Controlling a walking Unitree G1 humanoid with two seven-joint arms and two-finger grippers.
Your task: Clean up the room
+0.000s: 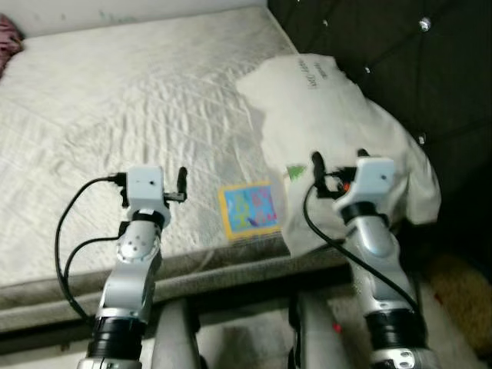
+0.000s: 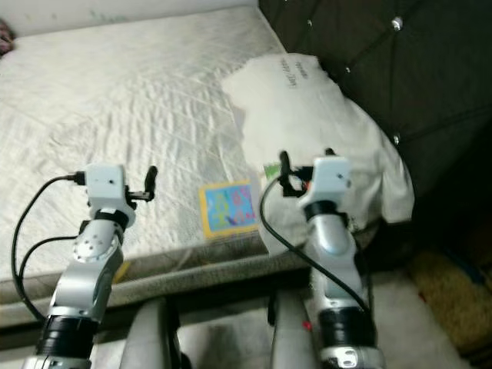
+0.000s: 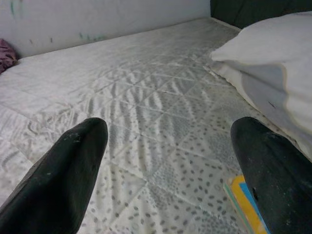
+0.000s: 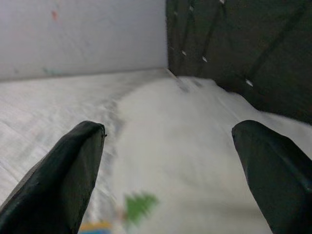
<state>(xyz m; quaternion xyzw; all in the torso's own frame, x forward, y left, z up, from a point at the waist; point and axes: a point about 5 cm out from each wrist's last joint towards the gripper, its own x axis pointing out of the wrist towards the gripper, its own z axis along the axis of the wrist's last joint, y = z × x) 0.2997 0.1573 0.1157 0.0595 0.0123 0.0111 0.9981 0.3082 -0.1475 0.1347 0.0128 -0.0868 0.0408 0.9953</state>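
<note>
A white pillow (image 1: 338,108) lies on the right side of the bed against the dark headboard, with a small green tree mark (image 1: 296,172) near its front corner. A flat colourful book (image 1: 250,209), yellow-edged with a blue picture, lies on the quilted white mattress (image 1: 138,100) near the front edge, just left of the pillow. My right gripper (image 1: 340,160) is open above the pillow's front part and holds nothing. My left gripper (image 1: 156,181) is open over the mattress, left of the book. The book's corner (image 3: 243,200) lies by one left finger.
A dark tufted headboard (image 1: 400,46) runs along the right. A pink cloth (image 1: 8,38) lies at the far left corner of the bed. The grey bed frame edge (image 1: 231,269) is right before me. A brownish rug (image 1: 461,300) lies on the floor at the right.
</note>
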